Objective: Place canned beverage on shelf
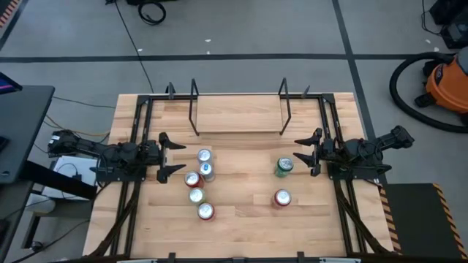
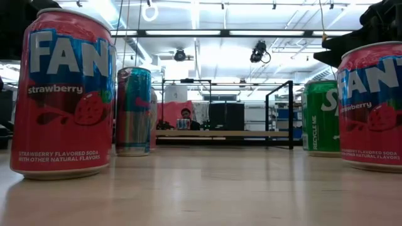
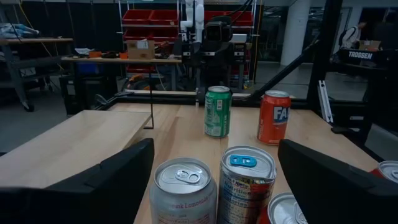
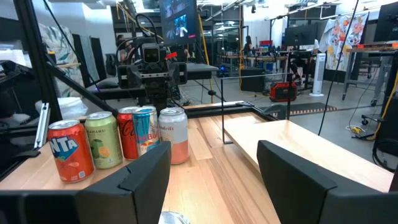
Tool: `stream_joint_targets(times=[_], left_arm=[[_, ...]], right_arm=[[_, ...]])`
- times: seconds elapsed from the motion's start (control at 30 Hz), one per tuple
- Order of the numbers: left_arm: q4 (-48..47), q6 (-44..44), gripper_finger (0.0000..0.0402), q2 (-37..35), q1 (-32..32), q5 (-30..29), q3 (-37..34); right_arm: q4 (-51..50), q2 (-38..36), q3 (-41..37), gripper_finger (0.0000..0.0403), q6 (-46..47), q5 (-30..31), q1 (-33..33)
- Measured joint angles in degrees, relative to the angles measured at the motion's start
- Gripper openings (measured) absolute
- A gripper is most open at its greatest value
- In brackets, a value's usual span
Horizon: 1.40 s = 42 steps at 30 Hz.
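Two grippers sit low over the table, both with fingers spread and nothing between them. The left gripper (image 1: 175, 157) has blunt, matte black fingers (image 3: 109, 180) parted wide toward a cluster of five cans, the nearest being a pale lemonade can (image 3: 184, 194) and a slim blue-tabbed can (image 3: 247, 183) standing side by side just ahead. The right gripper (image 1: 302, 155) shows the same dark wedge-shaped fingers (image 4: 144, 175), parted less widely, with the green soda can (image 1: 284, 167) just beside them, untouched.

Seven cans stand upright: the cluster of five on the left, the green can and a red strawberry Fanta can (image 1: 282, 198) on the right. All are smooth printed aluminium cylinders with bright pull-tab lids.

The shelf (image 1: 238, 115), a low plank of pale wood with thin black rod uprights at each end, stands at the table's far edge, carrying no cans.

The table (image 1: 241, 234) is light butcher-block planking framed in black rails. Beyond lie grey flooring, an orange shop vacuum (image 1: 443, 82), red storage bins (image 3: 152, 15) and ceiling strip lights (image 2: 207, 32).
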Motion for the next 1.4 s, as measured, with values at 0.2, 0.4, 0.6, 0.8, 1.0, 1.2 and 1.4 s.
stream_joint_targets(times=[0.2, 0.4, 0.6, 0.8, 1.0, 1.2, 1.4], left_arm=[[0.0, 0.0, 0.0355, 0.0, 0.0, 0.0, 0.0], [0.01, 0.01, 0.0355, -0.02, 0.0, 0.0, -0.01], [0.08, -0.01, 0.0355, 0.0, 0.0, 0.0, 0.01], [0.89, -5.77, 0.0355, -0.02, 0.0, 0.0, -0.01], [1.65, -17.8, 0.0355, 0.0, 0.07, -0.5, 0.0], [1.76, -23.89, 0.0355, -0.01, 0.07, -0.5, 0.01], [1.78, -24.3, 0.0355, 0.0, 0.07, -0.5, -0.01]], right_arm=[[0.0, -0.02, 0.0, 0.0249, -0.01, 0.01, 0.01], [0.0, 0.01, 0.02, 0.0249, 0.02, -0.01, 0.01], [0.0, -0.01, 0.01, 0.0249, 0.0, 0.0, 0.0], [0.0, -0.02, 0.0, 0.0249, 0.01, 0.0, 0.01], [0.0, -0.02, 0.0, 0.0249, 0.01, 0.01, -0.01], [0.09, -0.02, 0.0, 0.0249, 0.02, -0.01, 0.0], [0.07, -0.01, 0.0, 0.0249, -0.01, 0.0, 0.01]])
